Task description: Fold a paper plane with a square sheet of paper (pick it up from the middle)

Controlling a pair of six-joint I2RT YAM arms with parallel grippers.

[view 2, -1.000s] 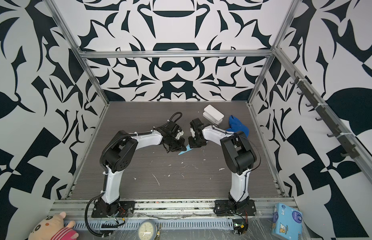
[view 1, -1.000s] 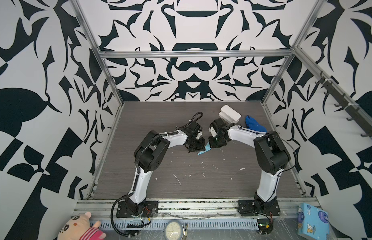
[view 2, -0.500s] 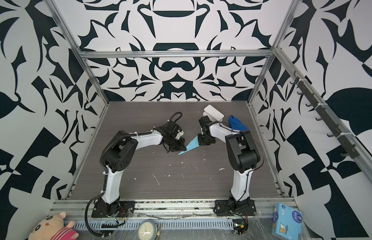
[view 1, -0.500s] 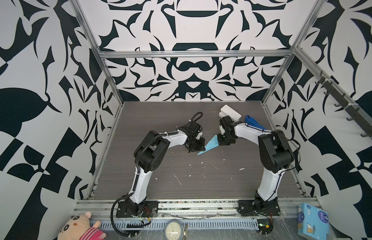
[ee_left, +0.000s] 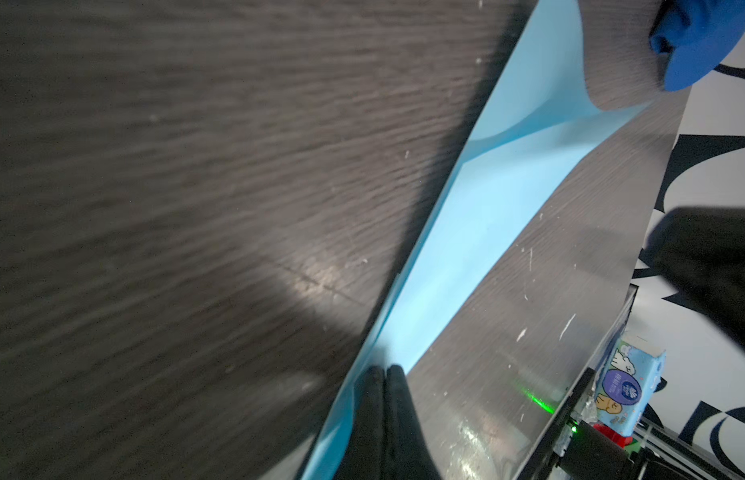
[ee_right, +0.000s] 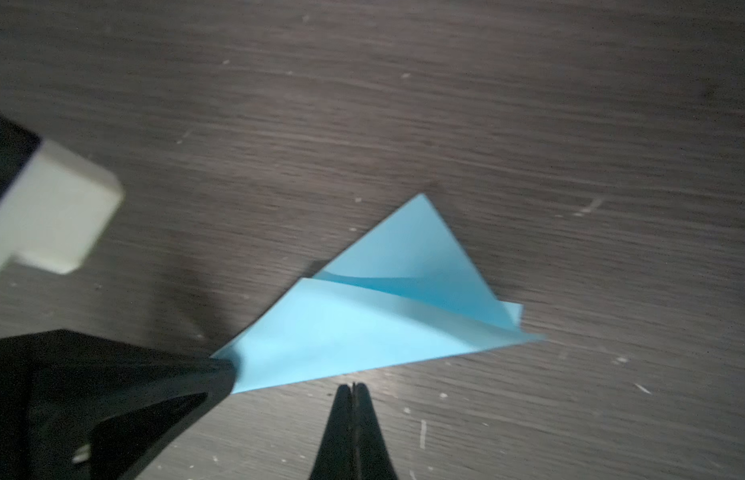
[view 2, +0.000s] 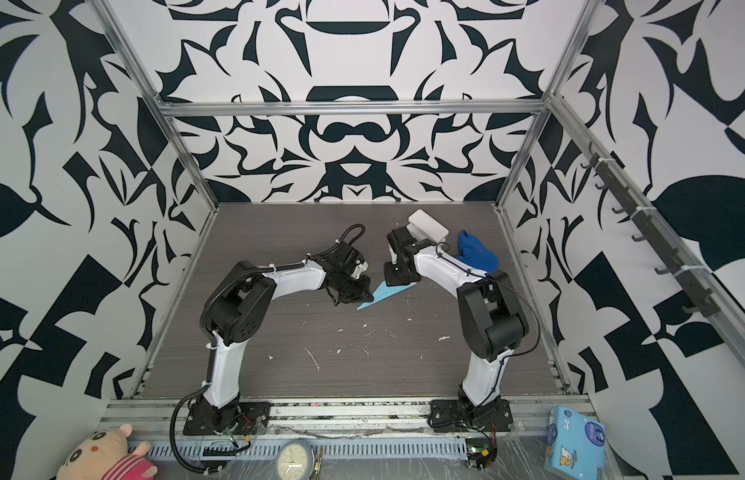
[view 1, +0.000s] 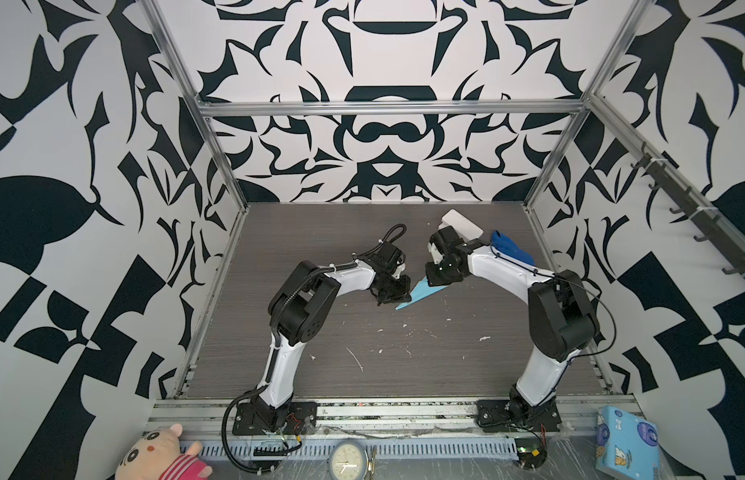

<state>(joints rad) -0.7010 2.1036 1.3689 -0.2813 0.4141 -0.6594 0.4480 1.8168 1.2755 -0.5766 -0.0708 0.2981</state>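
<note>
**Both grippers clenched at the folded paper**

The paper plane (view 1: pixel 420 293) lies mid-surface between the two arms as a long, pointed triangle of light-blue paper. It rests on the dark wood-grain surface (view 1: pixel 362 340), and in both top views its sharp end points toward the left arm (view 2: pixel 381 295).

The left gripper (view 1: pixel 404 294) is clenched. In the left wrist view its fingertips (ee_left: pixel 385 374) meet with no gap and sit right at the narrow end of the paper (ee_left: pixel 466 232). The right wrist view shows the same black tip (ee_right: pixel 227 370) covering the paper's point. It touches the paper, but the views do not show whether any paper is caught between the jaws.

The right gripper (view 1: pixel 438 282) is also fully closed and holds nothing. In its own wrist view the fingertips (ee_right: pixel 353 388) stand just beside the long lower edge of the paper (ee_right: pixel 362 332), and bare surface shows between them and that edge. In a top view this gripper (view 2: pixel 398 281) hangs over the wide end of the triangle.

The wide end is layered — one flap stands slightly raised above the one below it.

A royal-blue cloth (view 1: pixel 512 249) and a white block (view 1: pixel 462 222) lie behind the right arm, apart from the paper.
</note>
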